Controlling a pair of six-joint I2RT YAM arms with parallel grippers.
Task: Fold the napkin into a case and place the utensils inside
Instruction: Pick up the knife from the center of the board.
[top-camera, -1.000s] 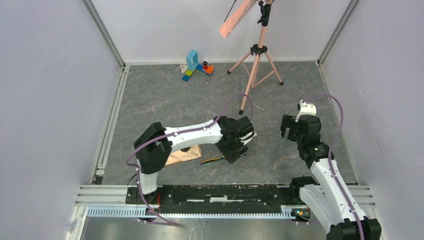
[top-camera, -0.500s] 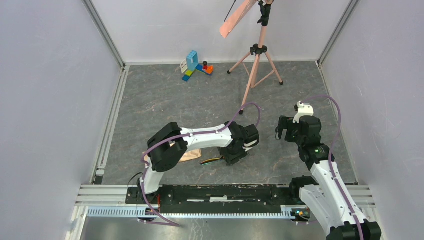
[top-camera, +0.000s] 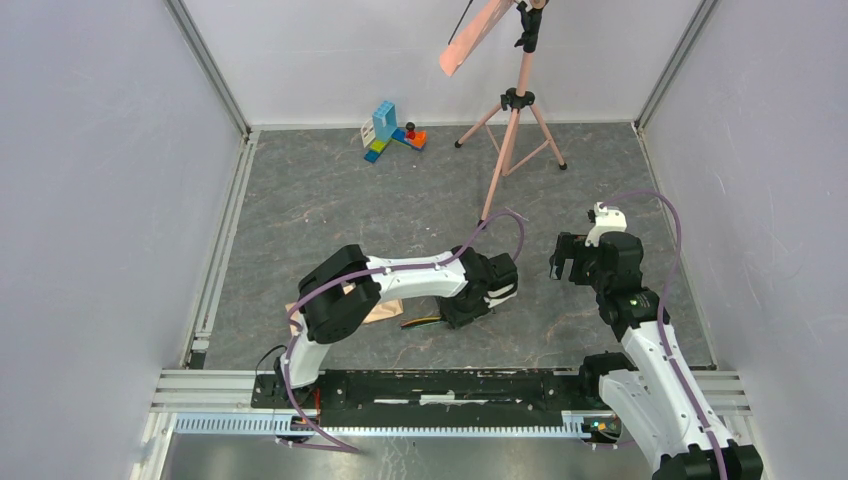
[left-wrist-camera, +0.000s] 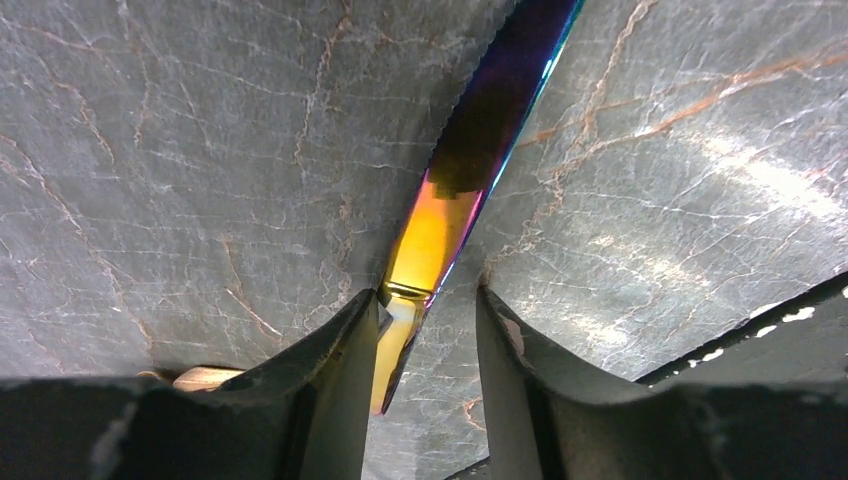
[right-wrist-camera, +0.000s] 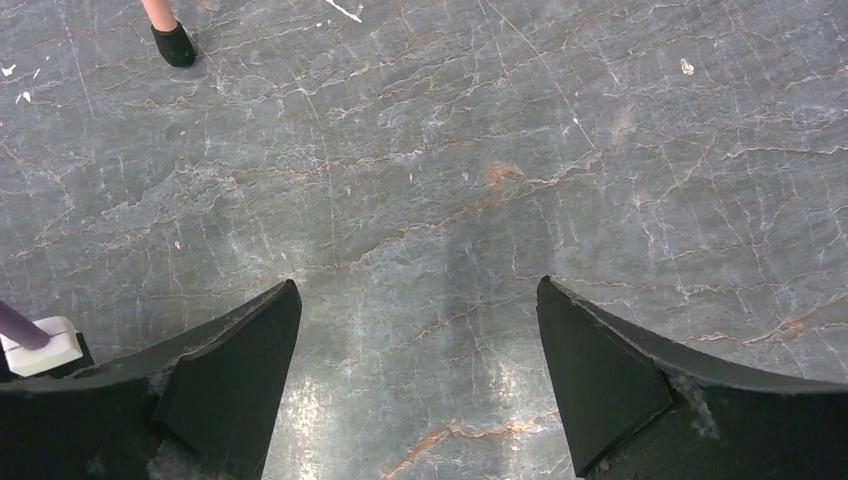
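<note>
Two utensils (top-camera: 424, 321) lie on the desk (top-camera: 330, 210) at 9 o'clock of my left fingers (top-camera: 462, 316), which stand half parted astride the iridescent knife (left-wrist-camera: 455, 180), one pad touching its gold end and the other apart from it, so nothing is clamped. Further toward 9 o'clock the peach napkin (top-camera: 385, 308) shows, partly hidden under my left arm, and the pink tripod (top-camera: 512, 130) plants a foot near at 12 o'clock. My right fingers (top-camera: 568, 265) hang spread wide and empty at 2 o'clock, with toy blocks (top-camera: 392, 130) well apart at 11 o'clock.
</note>
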